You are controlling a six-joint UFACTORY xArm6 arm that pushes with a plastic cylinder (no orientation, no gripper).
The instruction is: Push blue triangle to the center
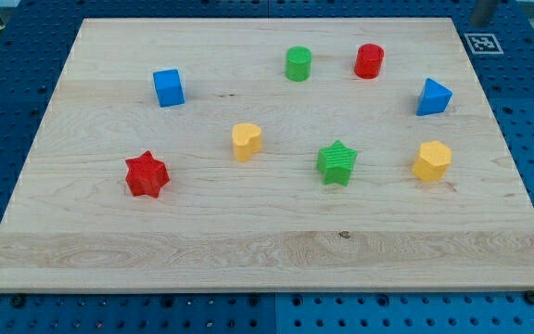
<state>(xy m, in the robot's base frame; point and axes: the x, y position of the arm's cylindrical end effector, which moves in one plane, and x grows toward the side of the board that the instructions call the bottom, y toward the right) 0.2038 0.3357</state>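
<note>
The blue triangle [434, 96] sits near the right edge of the wooden board [267, 250], in its upper half. A short piece of my rod shows at the view's top edge, past the board's top right corner. My tip [478, 20] is above and to the right of the blue triangle, well apart from it and from every other block.
A red cylinder [369, 60] and a green cylinder [298, 64] stand left of the triangle. A yellow hexagon [431, 160] lies below it. A green star [337, 162] and a yellow heart [246, 141] lie near the middle. A blue cube [168, 87] and a red star [146, 174] are at the left.
</note>
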